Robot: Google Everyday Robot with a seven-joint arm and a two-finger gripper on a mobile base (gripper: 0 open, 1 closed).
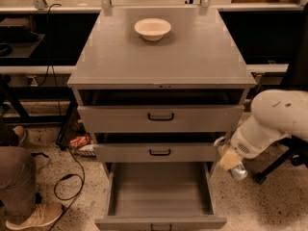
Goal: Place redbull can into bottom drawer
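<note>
The gripper [229, 159], at the lower right of the frame, has its jaws closed on the redbull can [237, 171]. Tan finger pads [228, 160] cover the can's middle. The can is tilted, with one silver end showing below the pads and the other just above them. It hangs in the air just right of the cabinet, level with the middle drawer [159, 152] and outside the bottom drawer [159, 189].

The can is probably light, stiff and smooth-sided, so it could slip or dent under a hard squeeze. A grip across the mid-body, as here, looks soundest.

Behind the gripper, the white arm [274, 119] runs off the right edge.

There are one can, one gripper and three grey drawers. The bottom drawer, at lower centre, is pulled well out and nothing shows inside it. The middle drawer and the top drawer [160, 118] are each out a little. One pale bowl [152, 28] sits on the cabinet top [161, 57] at upper centre. A person's leg and shoe [26, 215] are at lower left.
</note>
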